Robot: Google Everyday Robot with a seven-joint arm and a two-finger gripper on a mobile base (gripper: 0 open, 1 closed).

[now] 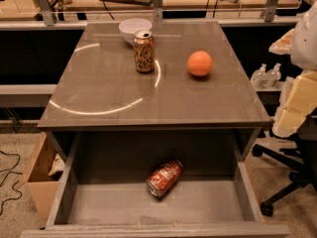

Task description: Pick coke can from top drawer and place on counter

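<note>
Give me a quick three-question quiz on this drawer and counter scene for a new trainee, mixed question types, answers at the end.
1. True or false: the coke can stands upright in the top drawer.
2. On the counter, what sits to the right of the gold-brown can? A) an orange B) a banana C) a sponge
3. Fill in: the end effector is at the picture's ___ edge, beside the counter.
Key: 1 false, it lies on its side; 2 A; 3 right.
</note>
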